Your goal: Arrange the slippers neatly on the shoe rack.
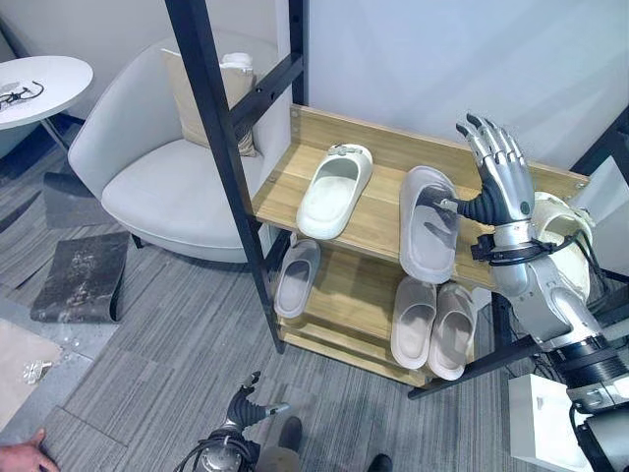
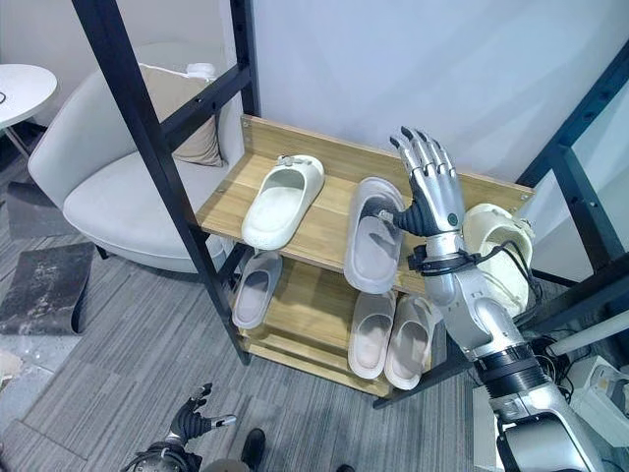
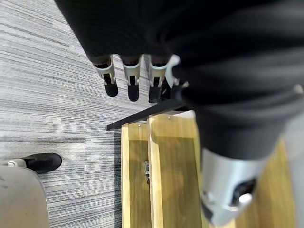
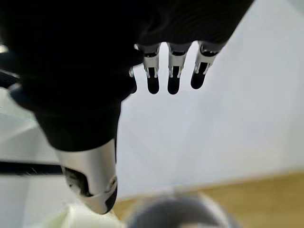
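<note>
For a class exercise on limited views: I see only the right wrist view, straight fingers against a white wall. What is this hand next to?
Observer: The right hand is raised and open beside a grey foam slipper on the upper wooden shelf. Its thumb is at the slipper's strap.
Operator: What else is on that shelf?
Observer: A white foam slipper lies to the robot's left of the grey one, apart from it.
Operator: And below?
Observer: On the lower wooden shelf, a lone grey slipper lies at the left and a pale pair of slippers side by side at the right.
</note>
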